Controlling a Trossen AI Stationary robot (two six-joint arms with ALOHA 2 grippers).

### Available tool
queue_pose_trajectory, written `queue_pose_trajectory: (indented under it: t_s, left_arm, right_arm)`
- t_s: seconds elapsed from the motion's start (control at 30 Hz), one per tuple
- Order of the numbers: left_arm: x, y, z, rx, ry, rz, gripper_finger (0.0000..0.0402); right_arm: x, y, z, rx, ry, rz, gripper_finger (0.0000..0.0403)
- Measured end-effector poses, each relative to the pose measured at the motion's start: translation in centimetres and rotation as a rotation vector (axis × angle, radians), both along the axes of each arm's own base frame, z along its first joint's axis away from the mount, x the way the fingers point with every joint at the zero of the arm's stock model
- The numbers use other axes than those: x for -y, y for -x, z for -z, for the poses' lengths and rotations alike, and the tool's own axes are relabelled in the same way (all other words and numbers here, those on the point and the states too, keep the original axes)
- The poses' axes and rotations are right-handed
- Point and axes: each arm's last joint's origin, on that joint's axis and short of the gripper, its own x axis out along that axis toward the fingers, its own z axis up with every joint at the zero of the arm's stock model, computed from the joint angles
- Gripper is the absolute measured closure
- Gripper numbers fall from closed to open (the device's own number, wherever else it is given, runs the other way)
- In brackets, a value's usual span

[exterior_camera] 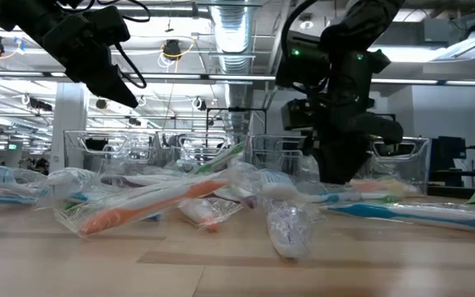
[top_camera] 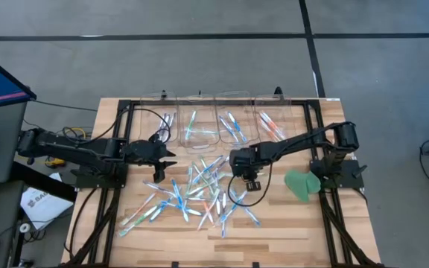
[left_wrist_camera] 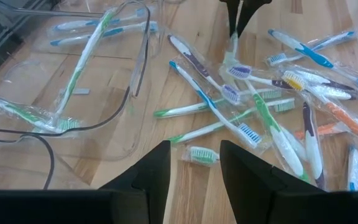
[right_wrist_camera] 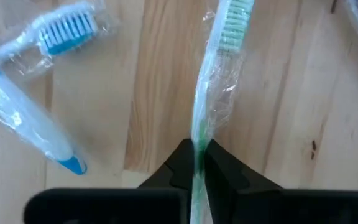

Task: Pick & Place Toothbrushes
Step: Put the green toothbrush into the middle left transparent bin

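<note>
Left pincer point(top_camera: 171, 154) hangs part-open and empty above the worktop point(top_camera: 289, 223), left of the toothbrushes point(top_camera: 192, 195) strewn mid-table. Right pincer point(right_wrist_camera: 199, 163) pinched tight on a wrapped green toothbrush point(right_wrist_camera: 219, 74) at the pile's right edge.

Toothbrushes point(top_camera: 196, 195) lie heaped mid-surface point(top_camera: 289, 223) between my arms; bins point(top_camera: 222, 119) stand behind them, a green cloth right.
</note>
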Motion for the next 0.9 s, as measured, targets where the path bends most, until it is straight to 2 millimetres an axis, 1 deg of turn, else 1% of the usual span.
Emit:
queue_pose_trajectory:
  t_s: [0.17,0.23,0.33,0.43,0.53,0.63,0.77,0.9]
  left_arm:
    - [0.0,0.0,0.0,0.000,0.000,0.000,0.0268]
    - [0.0,0.0,0.0,0.000,-0.001,0.000,0.0268]
    - [0.0,0.0,0.0,0.000,-0.001,0.001,0.0268]
    - [0.0,-0.1,0.4,0.026,0.001,0.003,0.0268]
    - [0.1,-0.1,1.4,0.069,0.016,0.025,0.0268]
    - [0.2,-0.3,2.1,0.146,0.006,0.091,0.0268]
    - [0.5,-0.4,2.6,0.254,-0.018,0.206,0.0268]
    - [0.7,-0.3,3.0,0.358,-0.044,0.308,0.0268]
  right_arm:
    - [-0.7,-0.2,-0.1,0.014,-0.021,-0.005,0.0378]
    - [-1.1,-0.4,-0.3,0.010,-0.029,-0.006,0.0383]
    - [-2.1,-0.5,-0.8,-0.010,-0.040,-0.012,0.0395]
    - [-3.4,-0.6,-1.3,-0.039,-0.043,-0.036,0.0389]
    - [-4.7,-0.9,-2.3,-0.047,-0.046,-0.048,0.0385]
    - [-5.6,-1.2,-3.4,-0.053,-0.031,-0.057,0.0390]
    - [-6.4,-2.1,-5.4,-0.011,0.006,-0.075,0.0395]
    - [-7.2,-3.1,-7.5,0.071,0.064,-0.104,0.0391]
